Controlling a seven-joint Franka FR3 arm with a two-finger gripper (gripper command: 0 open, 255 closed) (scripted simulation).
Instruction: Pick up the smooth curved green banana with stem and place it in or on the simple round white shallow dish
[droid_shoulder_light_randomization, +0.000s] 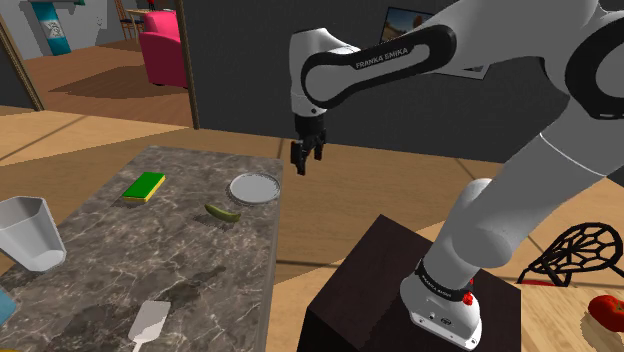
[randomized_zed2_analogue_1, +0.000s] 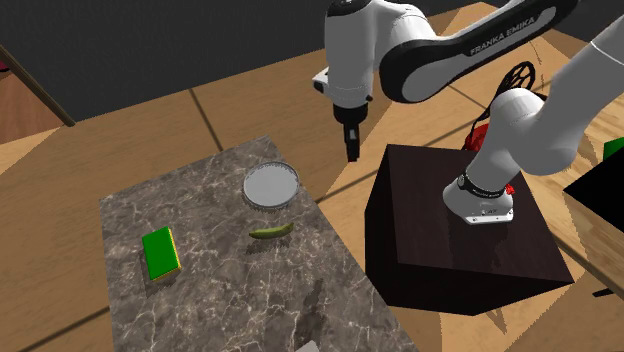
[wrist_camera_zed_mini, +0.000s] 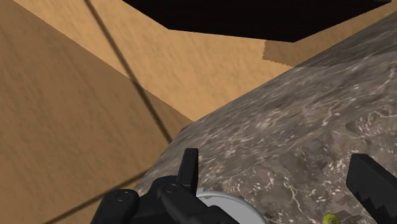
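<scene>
so the gripper hangs in the air off the table's edge, fingers pointing down and standing clearly apart in the wrist view, nothing between them. from the second exterior view it's above the wooden floor, between the table and the dark stand. closest thing to it is the round shallow dish, which looks grey-white with a raised rim and sits near the corner of the grey marble table. the green banana lies flat on the marble just beside the dish, not touching it, a bit further in from the corner. further along there's a green sponge with a yellow underside, well apart from the banana. down the shoulder view's left side stands a pale cup, and near the bottom edge lies a white spatula-looking thing.
</scene>
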